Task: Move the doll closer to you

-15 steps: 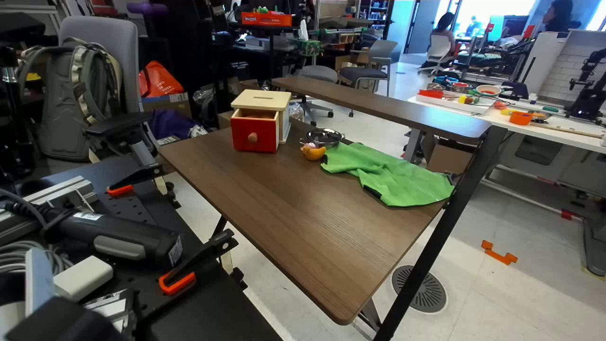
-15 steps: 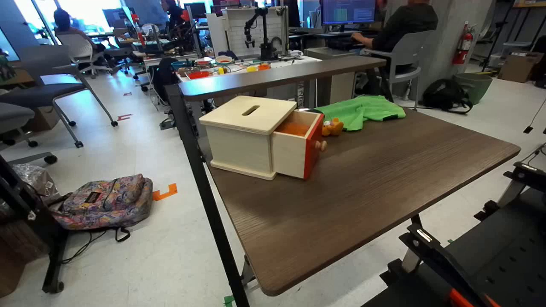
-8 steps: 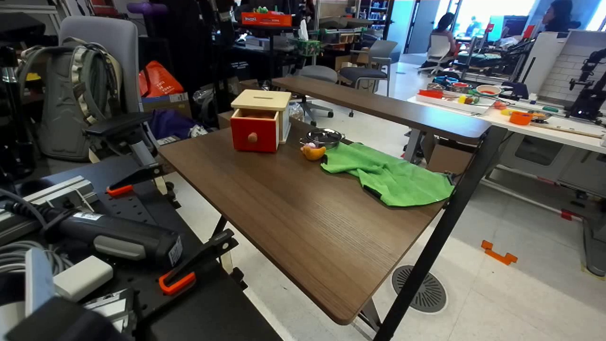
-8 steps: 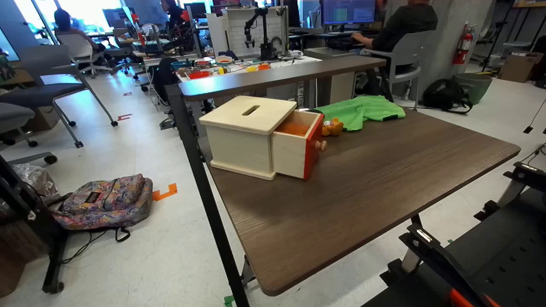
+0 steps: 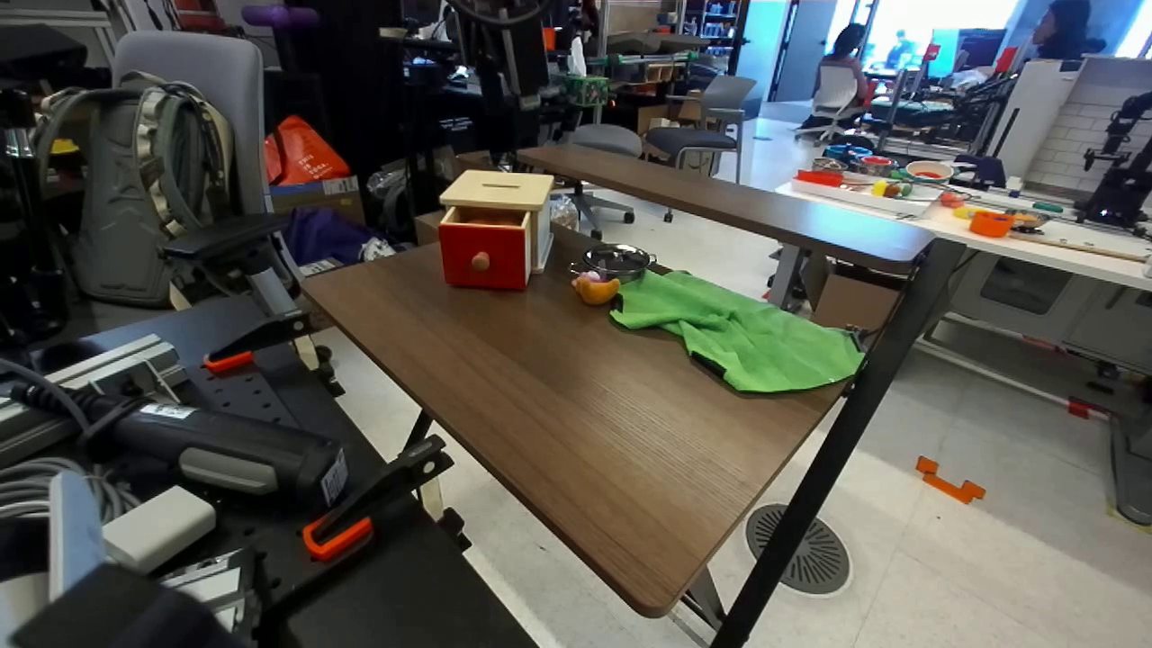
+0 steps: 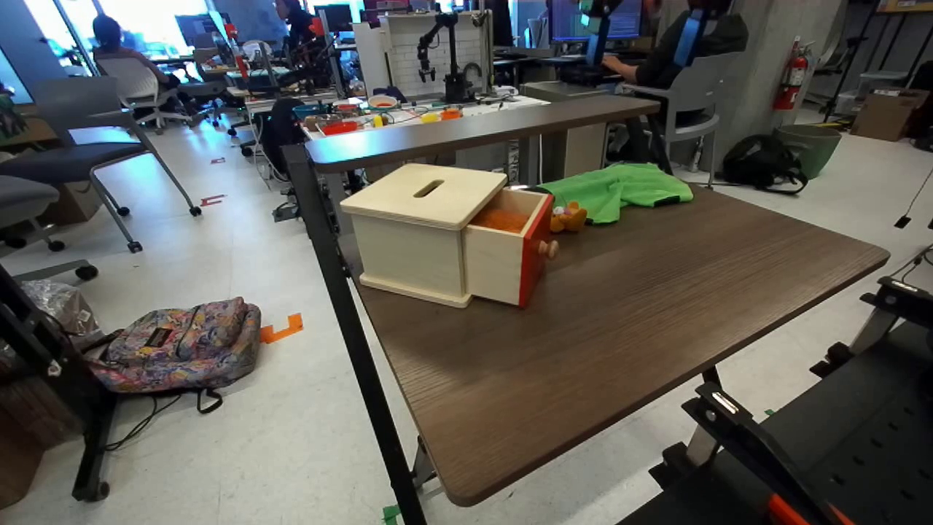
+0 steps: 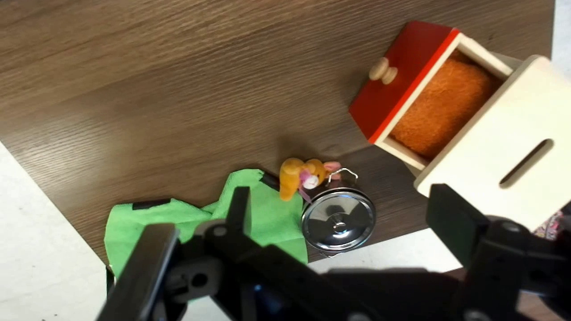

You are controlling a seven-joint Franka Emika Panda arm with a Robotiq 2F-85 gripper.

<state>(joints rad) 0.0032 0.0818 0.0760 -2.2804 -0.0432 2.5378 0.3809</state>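
Observation:
The doll is a small orange-yellow plush with pink ears and a white muzzle. It lies on the brown table (image 5: pixel 558 405) in both exterior views (image 5: pixel 594 288) (image 6: pixel 574 217) and the wrist view (image 7: pixel 291 176). It is close beside the pot and the corner of the green cloth. My gripper (image 7: pixel 341 200) is open and empty in the wrist view, its fingers wide apart, high above the table. Its fingers also show at the top edge in both exterior views (image 5: pixel 522 76) (image 6: pixel 641 44), well above the doll.
A lidded metal pot (image 7: pixel 339 220) stands behind the doll. A green cloth (image 5: pixel 747 333) lies on the table. A wooden box (image 6: pixel 408 248) has its red-fronted drawer (image 7: pixel 401 84) open with orange fuzzy stuff (image 7: pixel 446 107) inside. A raised shelf (image 5: pixel 720 202) runs along the back.
My gripper has come into view at the top of both exterior views, where it did not show before. The doll, cloth, pot and box have not moved.

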